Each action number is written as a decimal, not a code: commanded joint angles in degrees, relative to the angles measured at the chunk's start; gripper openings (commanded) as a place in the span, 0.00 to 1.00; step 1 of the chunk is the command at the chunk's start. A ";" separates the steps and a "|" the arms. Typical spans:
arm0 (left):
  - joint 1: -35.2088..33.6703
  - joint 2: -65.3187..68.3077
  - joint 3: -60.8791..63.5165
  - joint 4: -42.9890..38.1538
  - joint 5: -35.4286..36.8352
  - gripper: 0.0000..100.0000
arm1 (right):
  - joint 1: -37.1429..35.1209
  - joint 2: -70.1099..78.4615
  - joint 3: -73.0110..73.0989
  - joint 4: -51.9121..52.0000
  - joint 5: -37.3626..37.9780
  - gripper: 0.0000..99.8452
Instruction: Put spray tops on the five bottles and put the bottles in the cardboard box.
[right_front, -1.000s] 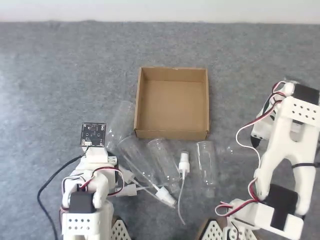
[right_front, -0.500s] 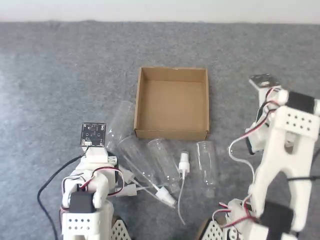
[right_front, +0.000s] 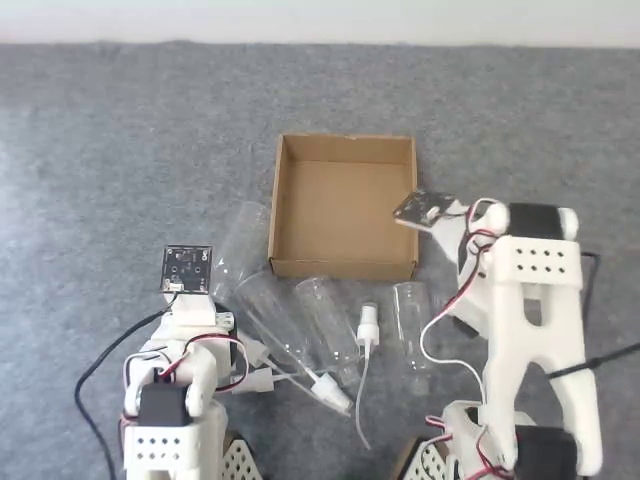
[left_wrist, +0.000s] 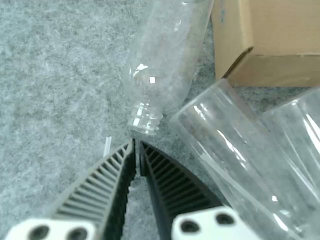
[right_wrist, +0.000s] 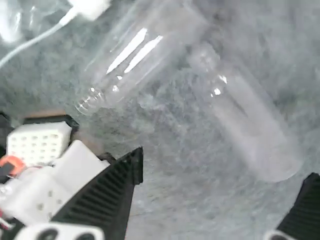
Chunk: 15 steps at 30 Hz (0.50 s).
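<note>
right gripper (right_wrist: 225, 165) swung in, jaws spread wide, clear bottle (right_wrist: 245, 120) just ahead | left gripper (left_wrist: 136, 146) pinched together, empty, unmoved | pickup looks next

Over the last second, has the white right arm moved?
Yes. The white right arm swung left, ending beside the brown cardboard box's right wall.

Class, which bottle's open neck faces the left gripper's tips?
The bottle alongside the cardboard box; its uncapped neck sits ahead of the left gripper; other bottles point elsewhere.
</note>
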 joint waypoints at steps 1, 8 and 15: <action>-0.18 -0.97 -0.75 0.26 -0.09 0.01 | -0.75 -3.21 1.14 -4.88 6.07 0.43; -0.18 -0.97 -0.75 0.26 -0.09 0.01 | -0.75 -3.12 3.43 -8.92 11.87 0.43; -0.18 -0.97 -0.75 0.26 -0.09 0.01 | -0.84 -3.12 9.67 -18.51 12.04 0.43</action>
